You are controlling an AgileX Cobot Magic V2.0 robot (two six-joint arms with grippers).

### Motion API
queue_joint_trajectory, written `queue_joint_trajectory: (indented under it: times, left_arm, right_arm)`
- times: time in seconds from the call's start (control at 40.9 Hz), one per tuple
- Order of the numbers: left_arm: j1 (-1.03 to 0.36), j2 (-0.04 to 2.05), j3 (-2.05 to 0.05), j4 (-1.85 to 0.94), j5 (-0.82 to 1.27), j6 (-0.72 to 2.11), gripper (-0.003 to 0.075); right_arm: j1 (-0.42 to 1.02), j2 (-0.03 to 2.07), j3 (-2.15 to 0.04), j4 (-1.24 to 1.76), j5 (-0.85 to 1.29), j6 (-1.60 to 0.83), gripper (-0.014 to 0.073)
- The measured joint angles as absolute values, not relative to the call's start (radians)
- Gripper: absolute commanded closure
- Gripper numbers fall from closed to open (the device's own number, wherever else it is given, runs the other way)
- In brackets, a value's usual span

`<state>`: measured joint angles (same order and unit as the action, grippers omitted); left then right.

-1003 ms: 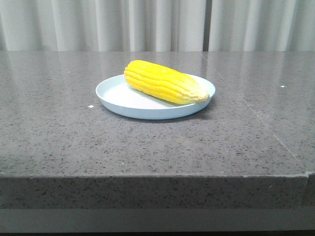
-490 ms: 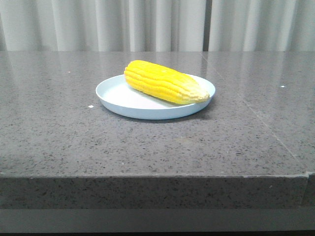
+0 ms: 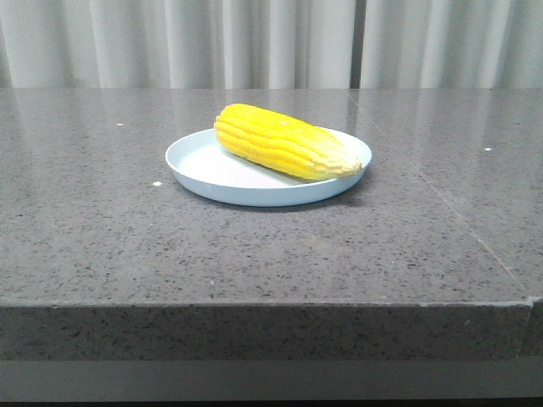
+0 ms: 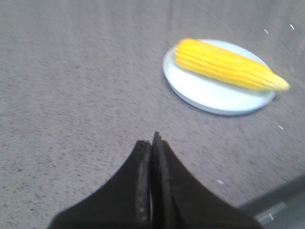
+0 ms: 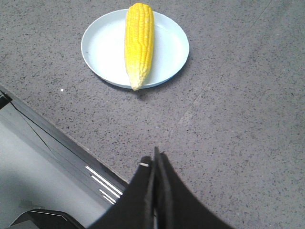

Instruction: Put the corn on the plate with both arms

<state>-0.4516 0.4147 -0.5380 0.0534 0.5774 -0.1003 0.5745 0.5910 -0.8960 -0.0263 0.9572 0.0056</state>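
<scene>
The yellow corn (image 3: 284, 142) lies across the pale blue plate (image 3: 199, 165) in the middle of the grey table, its paler tip at the plate's right rim. Neither arm shows in the front view. In the left wrist view the corn (image 4: 226, 65) rests on the plate (image 4: 205, 93), well away from my left gripper (image 4: 152, 141), whose black jaws are pressed together with nothing in them. From the right wrist, the corn (image 5: 138, 43) and plate (image 5: 102, 47) lie far from my right gripper (image 5: 155, 157), also shut and empty.
The speckled grey stone table (image 3: 102, 229) has its front edge (image 3: 254, 305) near the camera. A pale curtain (image 3: 271, 42) hangs behind it. The right wrist view shows the table's edge and the floor (image 5: 38, 181) beyond it.
</scene>
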Motion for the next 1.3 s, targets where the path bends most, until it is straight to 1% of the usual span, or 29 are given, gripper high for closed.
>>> queue_joint_trajectory:
  times: [0.147, 0.343, 0.514, 0.636, 1.126, 1.297]
  left_arm:
    - [-0.336, 0.261, -0.344, 0.051, 0.394, -0.094, 0.074]
    - [-0.176, 0.072, -0.13, 0.051, 0.212, -0.09, 0.074]
    - [-0.075, -0.003, 0.009, 0.051, 0.067, -0.088, 0.074]
    - [-0.049, -0.005, 0.008, 0.051, 0.019, -0.088, 0.0741]
    - [-0.032, -0.005, 0.008, 0.082, 0.009, -0.086, 0.074]
    - [-0.032, -0.005, 0.008, 0.026, 0.009, 0.009, 0.0741]
  right_arm:
    - [0.574, 0.591, -0.896, -0.026, 0.957, 0.0, 0.0661]
    - [0.574, 0.591, -0.896, -0.026, 0.957, 0.0, 0.0661]
    - [0.574, 0.591, -0.896, -0.026, 0.957, 0.006, 0.0661]
    - [0.574, 0.591, -0.896, -0.026, 0.957, 0.006, 0.0661]
    - [0.574, 0.591, -0.896, -0.026, 0.957, 0.006, 0.0661]
    - [0.574, 0.591, -0.896, -0.026, 0.957, 0.006, 0.0661]
